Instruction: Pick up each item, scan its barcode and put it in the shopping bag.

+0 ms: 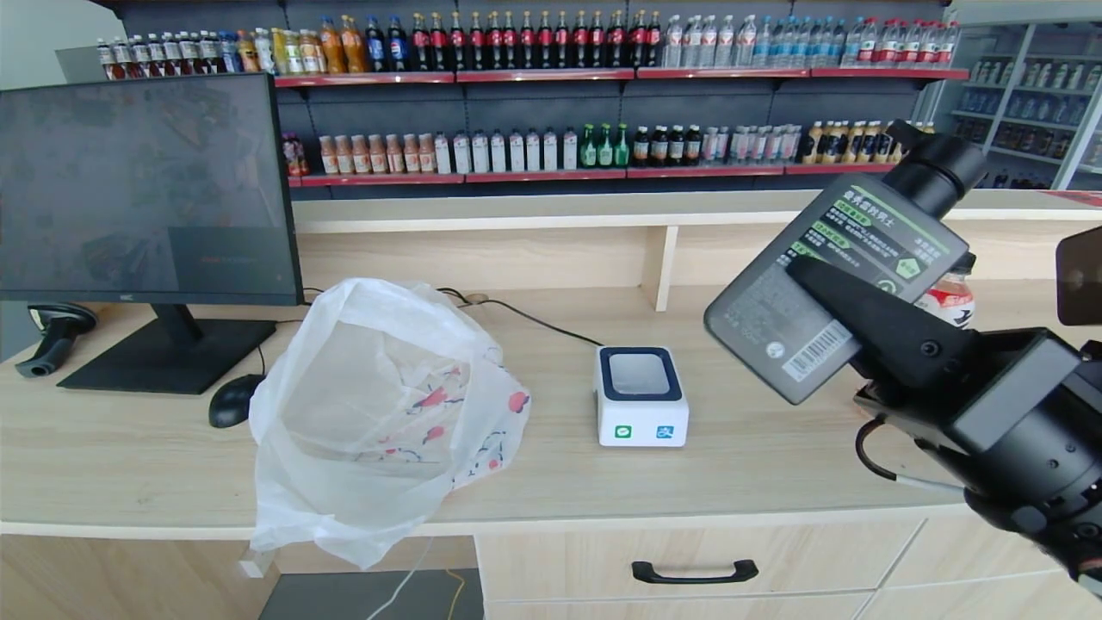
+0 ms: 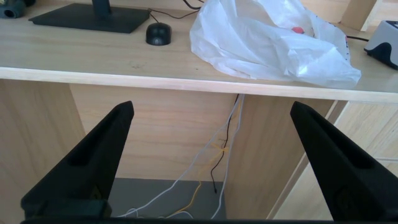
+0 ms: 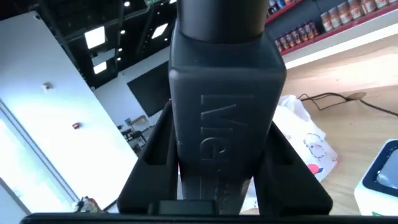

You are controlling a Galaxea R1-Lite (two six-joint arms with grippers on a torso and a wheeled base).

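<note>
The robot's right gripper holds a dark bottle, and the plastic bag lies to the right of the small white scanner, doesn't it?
Not quite. The right gripper does hold the dark bottle, but the plastic bag lies to the left of the small white scanner, not the right; the head view shows it.

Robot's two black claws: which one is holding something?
The right gripper, clamping the dark grey square-sided bottle with a black cap above the pale wooden counter. The left gripper hangs open and empty.
</note>
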